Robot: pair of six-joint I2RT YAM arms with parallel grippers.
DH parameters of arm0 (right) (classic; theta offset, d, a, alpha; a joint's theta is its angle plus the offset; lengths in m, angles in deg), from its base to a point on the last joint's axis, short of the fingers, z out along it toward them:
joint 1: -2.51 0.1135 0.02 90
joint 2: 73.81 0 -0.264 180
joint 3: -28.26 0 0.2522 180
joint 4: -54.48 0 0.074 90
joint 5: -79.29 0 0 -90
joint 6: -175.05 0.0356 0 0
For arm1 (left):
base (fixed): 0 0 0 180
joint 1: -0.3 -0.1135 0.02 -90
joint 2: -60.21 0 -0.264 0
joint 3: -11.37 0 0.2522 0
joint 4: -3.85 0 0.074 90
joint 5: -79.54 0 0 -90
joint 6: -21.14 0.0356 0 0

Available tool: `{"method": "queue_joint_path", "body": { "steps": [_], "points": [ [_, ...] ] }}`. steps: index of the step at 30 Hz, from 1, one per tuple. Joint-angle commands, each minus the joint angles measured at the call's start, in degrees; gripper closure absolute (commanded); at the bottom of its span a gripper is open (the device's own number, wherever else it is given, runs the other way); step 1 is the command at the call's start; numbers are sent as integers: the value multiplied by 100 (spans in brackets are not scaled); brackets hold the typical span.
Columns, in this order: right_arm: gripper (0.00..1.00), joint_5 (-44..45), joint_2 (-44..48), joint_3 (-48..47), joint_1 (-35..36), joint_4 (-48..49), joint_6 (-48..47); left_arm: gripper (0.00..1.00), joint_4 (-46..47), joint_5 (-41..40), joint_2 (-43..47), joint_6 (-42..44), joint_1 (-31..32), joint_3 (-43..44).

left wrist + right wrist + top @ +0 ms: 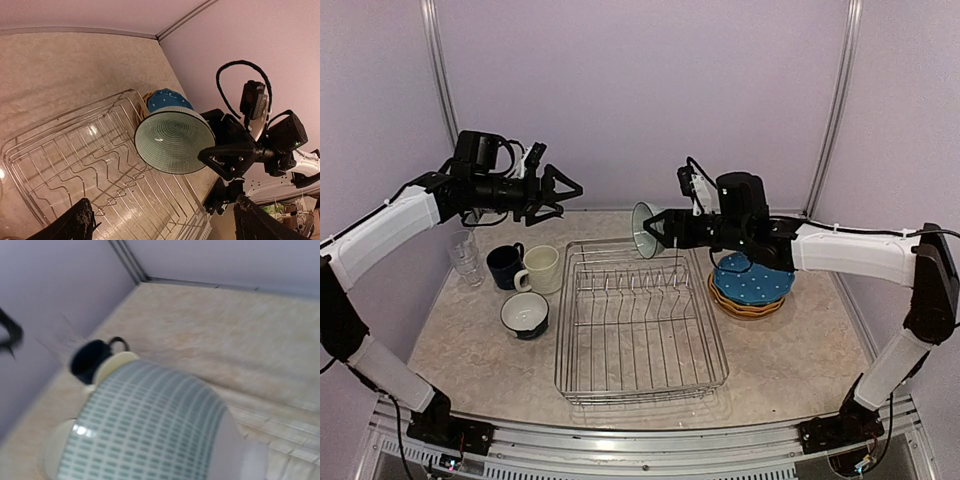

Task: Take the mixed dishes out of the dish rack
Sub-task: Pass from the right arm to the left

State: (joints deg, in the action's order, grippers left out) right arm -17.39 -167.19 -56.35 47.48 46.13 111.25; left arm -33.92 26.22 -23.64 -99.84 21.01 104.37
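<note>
Right gripper (660, 233) clamps tilted teal bowl (642, 230), around its outside, above dish rack (563, 330) far edge. Left gripper (566, 194) spread wide, airborne.

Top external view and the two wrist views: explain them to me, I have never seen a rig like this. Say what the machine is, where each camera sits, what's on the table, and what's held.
These are two robot arms bolted at the near edge of a table. The wide picture comes from a fixed camera above and behind them. The other two come from a small camera on each wrist.

In the middle stands a silver wire dish rack. To its left are clear glasses, a navy mug, a cream mug and a dark bowl with a white inside. To its right are stacked dotted plates.

The right pincer grips a teal bowl, tipped on edge above the rack's far end. The left pincer hangs open and empty.
</note>
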Motion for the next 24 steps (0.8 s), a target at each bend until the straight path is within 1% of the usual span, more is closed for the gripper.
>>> {"method": "queue_joint_path", "body": {
  "steps": [1, 4, 7, 13, 16, 19, 24],
  "points": [
    [100, -1167, 416, 634, -117, 1827, 1565, 9, 229, 654, -369, -93, 520, 71],
    [100, -1300, 482, 835, -113, 2155, 1890, 17, 261, 866, -638, -165, 713, 102],
    [100, -1515, 465, 1104, -105, 2870, 2350, 23, 131, 788, -795, -165, 830, 155],
    [100, -1931, 180, 1293, -99, 3910, 3026, 30, -45, 639, -1013, -32, 983, 241],
    [100, -2118, -23, 1295, -101, 4389, 3362, 36, -85, 608, -1065, 4, 1033, 257],
    [100, -2252, -204, 1278, -81, 4710, 3581, 43, -143, 524, -1122, 29, 1079, 280],
    [100, -2272, -303, 1303, -12, 4777, 3599, 61, -207, 268, -1142, 97, 1132, 280]
  ]
}}
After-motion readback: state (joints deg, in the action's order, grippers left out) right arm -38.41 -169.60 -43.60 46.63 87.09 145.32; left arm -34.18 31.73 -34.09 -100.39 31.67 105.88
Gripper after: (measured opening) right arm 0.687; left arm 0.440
